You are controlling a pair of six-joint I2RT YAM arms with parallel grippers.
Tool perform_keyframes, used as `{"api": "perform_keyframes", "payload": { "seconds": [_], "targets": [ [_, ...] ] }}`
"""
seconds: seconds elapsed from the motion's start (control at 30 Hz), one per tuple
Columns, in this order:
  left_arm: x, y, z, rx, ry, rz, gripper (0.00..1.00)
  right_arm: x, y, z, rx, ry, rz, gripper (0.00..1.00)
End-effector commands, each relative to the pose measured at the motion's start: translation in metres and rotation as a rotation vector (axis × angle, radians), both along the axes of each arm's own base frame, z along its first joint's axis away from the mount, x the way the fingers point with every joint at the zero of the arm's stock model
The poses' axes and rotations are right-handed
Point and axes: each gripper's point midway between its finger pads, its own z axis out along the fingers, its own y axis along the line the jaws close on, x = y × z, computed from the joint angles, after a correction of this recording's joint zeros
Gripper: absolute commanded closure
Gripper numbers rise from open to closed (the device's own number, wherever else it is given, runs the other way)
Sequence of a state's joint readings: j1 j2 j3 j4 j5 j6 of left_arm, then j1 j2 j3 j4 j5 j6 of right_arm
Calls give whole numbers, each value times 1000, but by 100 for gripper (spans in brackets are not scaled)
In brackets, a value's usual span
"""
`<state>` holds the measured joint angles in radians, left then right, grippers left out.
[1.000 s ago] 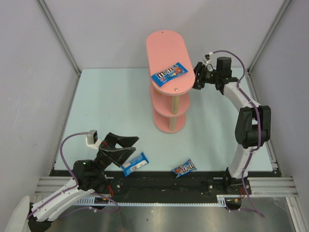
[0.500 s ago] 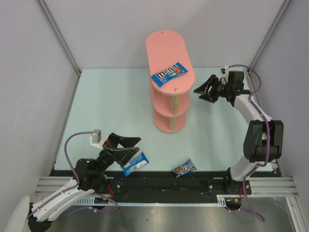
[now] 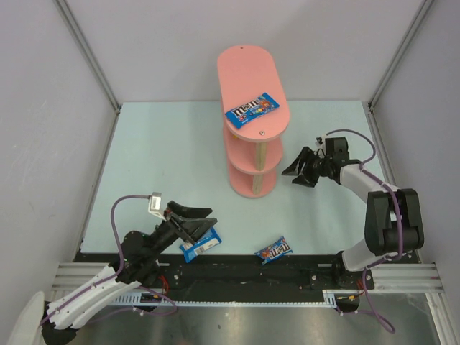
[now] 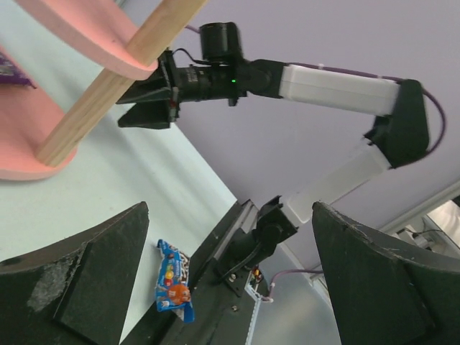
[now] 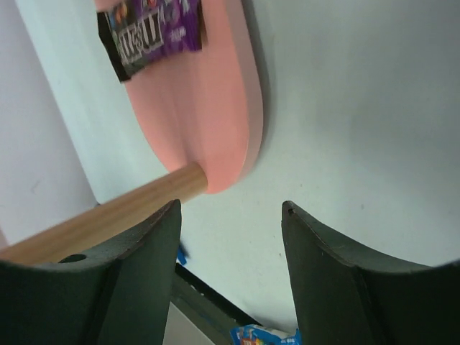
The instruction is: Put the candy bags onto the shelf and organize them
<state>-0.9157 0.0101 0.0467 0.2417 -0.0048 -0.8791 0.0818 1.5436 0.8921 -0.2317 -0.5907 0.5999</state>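
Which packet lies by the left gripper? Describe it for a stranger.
Look along the table's near edge, before the pink shelf. Two blue M&M's packets lie there. It's the left packet, partly under the open left gripper; the right packet lies uncovered.

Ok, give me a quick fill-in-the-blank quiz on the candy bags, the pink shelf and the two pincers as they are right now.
1. The candy bag on the shelf's top board is coloured ____.
2. The left pincer hangs over a second blue bag with its jaws ____.
3. In the right wrist view, the lower-board bag is coloured ____.
4. The right pincer, beside the shelf, holds ____.
Missing words: blue; open; purple; nothing.
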Motion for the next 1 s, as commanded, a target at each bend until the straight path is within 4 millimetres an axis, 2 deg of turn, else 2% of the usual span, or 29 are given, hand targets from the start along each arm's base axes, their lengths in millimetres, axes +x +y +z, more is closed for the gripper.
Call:
{"api": "perform_keyframes", "payload": {
  "seconds": [0.0,0.03,0.1,0.13,0.17,0.2,0.3,0.37,0.5,0.53,0.57,0.77,0.97],
  "targets": [
    [2,13,5,-36,-46,55,0,-30,11,9,-99,-46,46,39],
    [3,13,3,-29,-40,58,0,-37,11,14,-116,-57,45,39],
    [5,12,-1,-20,-30,62,0,-55,4,2,-167,-13,13,39],
    [5,12,-3,-16,-24,65,0,-63,1,8,-168,-35,0,39],
    [6,12,-5,-14,-20,64,0,-68,-2,7,-171,-34,-11,39],
    [7,12,-7,-10,-17,67,0,-82,-5,-3,-177,2,-18,39],
    [7,10,-11,2,-13,63,0,-106,-12,-1,-204,-6,-23,40],
    [7,8,-15,22,-14,59,1,-120,-13,5,-215,-27,-10,41],
    [7,5,-18,37,-8,49,1,-145,-7,5,-227,-10,56,41],
    [9,2,-31,59,8,45,1,-151,-5,1,-226,4,67,41],
    [9,0,-35,70,14,42,1,-159,-1,-1,-227,14,93,41],
    [11,-4,-35,59,16,31,1,-184,17,-9,-249,46,136,43],
    [11,-8,-38,54,19,20,1,-200,14,-29,-330,84,119,40]
  ]
}}
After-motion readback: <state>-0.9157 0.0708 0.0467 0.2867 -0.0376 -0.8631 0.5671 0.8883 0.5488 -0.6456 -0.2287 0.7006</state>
